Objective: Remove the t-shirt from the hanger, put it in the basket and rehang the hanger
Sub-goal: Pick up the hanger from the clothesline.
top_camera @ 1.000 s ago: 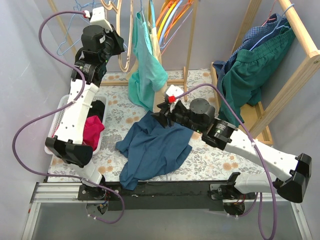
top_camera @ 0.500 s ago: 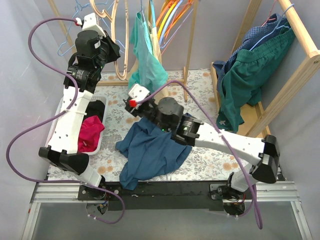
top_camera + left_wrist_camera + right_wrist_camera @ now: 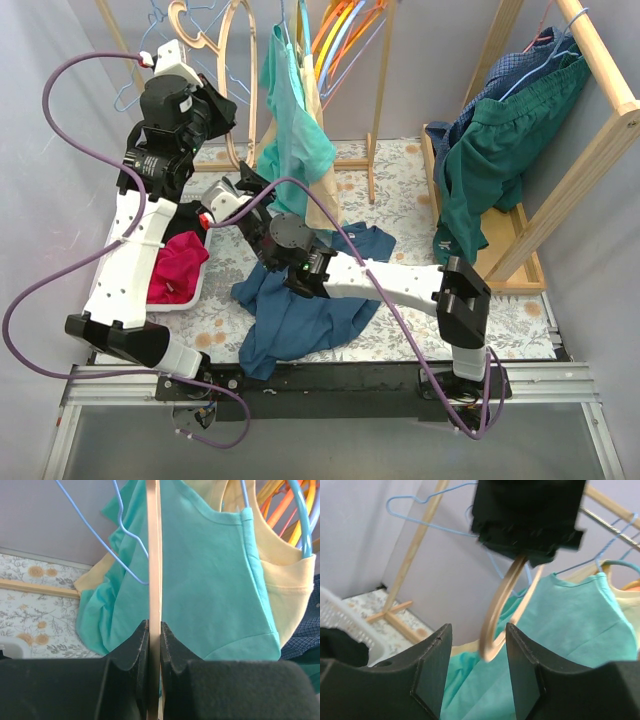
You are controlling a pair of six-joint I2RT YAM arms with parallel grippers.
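The dark blue t-shirt (image 3: 305, 300) lies crumpled on the floral table, off the hanger. My left gripper (image 3: 224, 104) is raised at the back left and is shut on the bare wooden hanger (image 3: 236, 60). In the left wrist view the hanger (image 3: 154, 555) runs straight up from the closed left gripper (image 3: 154, 630). My right gripper (image 3: 249, 184) reaches up to the left, below the hanger. In the right wrist view the right gripper (image 3: 477, 635) is open and empty, with the hanger's curved end (image 3: 501, 605) just above the gap.
A teal shirt (image 3: 295, 130) and a yellow one (image 3: 287, 580) hang on the rack behind, with blue wire hangers (image 3: 120, 525) and orange ones (image 3: 345, 25). A white basket (image 3: 115, 215) holding a red cloth (image 3: 175, 265) stands at the left. Green and blue clothes (image 3: 500, 130) hang on the right rack.
My right arm has left the blue t-shirt and swung left and up towards the hanger. My left arm has moved the hanger a little towards the front.
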